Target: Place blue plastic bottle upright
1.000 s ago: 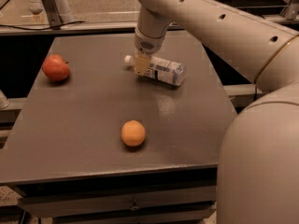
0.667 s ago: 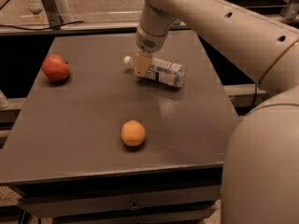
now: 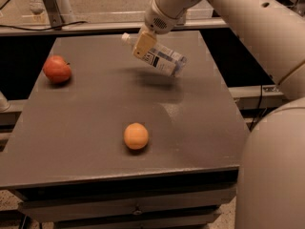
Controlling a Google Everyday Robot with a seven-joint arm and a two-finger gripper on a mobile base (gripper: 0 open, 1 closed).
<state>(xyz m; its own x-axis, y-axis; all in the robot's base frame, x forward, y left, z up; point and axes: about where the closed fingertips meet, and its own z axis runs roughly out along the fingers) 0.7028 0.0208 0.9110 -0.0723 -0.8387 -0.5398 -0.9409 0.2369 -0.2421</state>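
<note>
Gripper [image 3: 144, 45] clamped on the bottle [image 3: 164, 61] near its top end. Bottle held off the table [image 3: 95, 109], tilted, top end pointing up-left. Arm [image 3: 238, 13] reaches down from the upper right.

Cream gripper [image 3: 147, 50] with tan fingers [image 3: 143, 43], above the grey-brown bench [image 3: 95, 113], clasps the clear blue plastic bottle [image 3: 166, 61] with pale blue-white label; red fruit [image 3: 57, 69]; orange fruit [image 3: 136, 136].
</note>
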